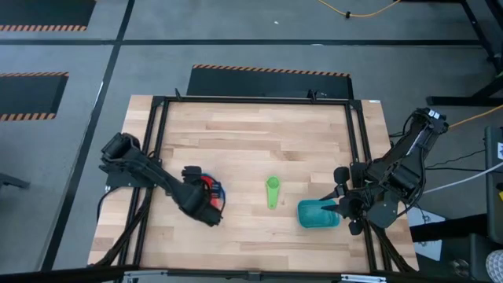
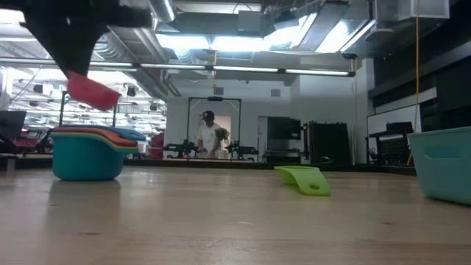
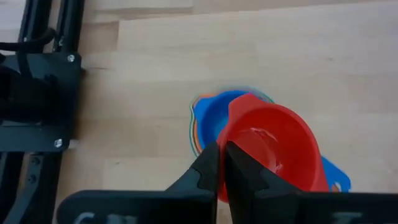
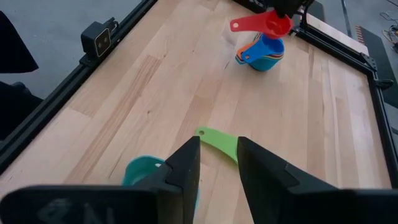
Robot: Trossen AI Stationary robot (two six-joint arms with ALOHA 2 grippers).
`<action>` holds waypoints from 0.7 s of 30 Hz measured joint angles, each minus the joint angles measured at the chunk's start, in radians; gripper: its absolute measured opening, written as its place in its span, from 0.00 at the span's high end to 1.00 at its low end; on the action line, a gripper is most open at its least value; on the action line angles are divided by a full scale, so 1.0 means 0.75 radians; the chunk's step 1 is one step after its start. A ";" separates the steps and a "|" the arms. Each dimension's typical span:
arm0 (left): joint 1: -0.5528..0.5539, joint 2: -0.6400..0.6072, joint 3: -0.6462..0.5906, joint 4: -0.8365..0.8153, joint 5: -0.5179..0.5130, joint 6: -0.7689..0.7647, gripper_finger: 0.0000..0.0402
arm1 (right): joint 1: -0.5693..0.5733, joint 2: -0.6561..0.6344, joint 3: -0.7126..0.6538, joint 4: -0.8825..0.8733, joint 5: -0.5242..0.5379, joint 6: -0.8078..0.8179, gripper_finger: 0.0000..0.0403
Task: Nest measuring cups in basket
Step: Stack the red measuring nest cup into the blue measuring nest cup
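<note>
My left gripper (image 3: pixel 222 158) is shut on a red measuring cup (image 3: pixel 273 146), which hangs tilted just above a stack of nested cups (image 3: pixel 211 118). The stack (image 2: pixel 87 154) has a light blue cup outermost and a dark blue one showing inside, and it stands on the table at the left. A green cup (image 1: pixel 272 191) lies alone mid-table, its handle toward the near edge. The teal basket (image 1: pixel 314 216) sits on the table at the near right. My right gripper (image 4: pixel 217 152) stands open at the basket's right end, and the basket (image 4: pixel 140 174) shows beside one of its fingers. My left gripper pinches the red cup's side wall at the rim (image 3: pixel 231 134) between its two fingers, slanting down from above. The handle (image 4: pixel 239 25) sticks out free. The cup is tilted and clear of the stack. My right gripper: I cannot tell whether it touches the basket.
Black frame rails (image 1: pixel 357 141) run along the table's left, right and far sides. Bare wood lies between the stack, the green cup (image 2: pixel 303 178) and the basket (image 2: pixel 445 165). A person (image 2: pixel 210 136) stands far off in the room behind.
</note>
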State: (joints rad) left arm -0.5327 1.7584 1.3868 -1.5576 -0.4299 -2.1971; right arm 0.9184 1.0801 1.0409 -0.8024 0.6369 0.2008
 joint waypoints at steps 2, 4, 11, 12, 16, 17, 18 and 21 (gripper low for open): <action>0.022 0.000 -0.010 0.002 0.000 0.000 0.98 | 0.000 0.000 0.000 0.000 0.000 0.000 0.72; 0.045 0.000 -0.013 0.009 -0.002 0.005 0.98 | 0.000 0.000 0.000 0.000 -0.001 0.000 0.72; 0.118 0.001 -0.014 0.013 -0.028 0.010 0.98 | 0.000 0.000 0.000 0.001 -0.002 0.000 0.72; 0.127 0.001 -0.014 0.018 -0.027 0.010 0.98 | 0.000 0.000 0.000 0.001 -0.002 0.000 0.72; 0.151 0.001 -0.014 0.033 -0.002 0.029 0.98 | 0.000 0.000 0.000 0.001 -0.003 0.004 0.72; 0.152 0.001 -0.014 0.035 0.011 0.040 0.98 | 0.000 0.000 0.000 0.001 -0.003 0.005 0.72; 0.152 0.002 -0.014 0.035 0.020 0.042 0.98 | 0.000 0.000 0.000 0.001 -0.003 0.007 0.72; 0.141 0.018 -0.014 0.036 0.030 0.036 0.98 | 0.000 0.000 0.000 0.001 -0.003 0.006 0.72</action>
State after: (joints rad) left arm -0.4267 1.7720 1.3766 -1.5307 -0.4073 -2.1700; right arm 0.9184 1.0801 1.0409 -0.8021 0.6350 0.2050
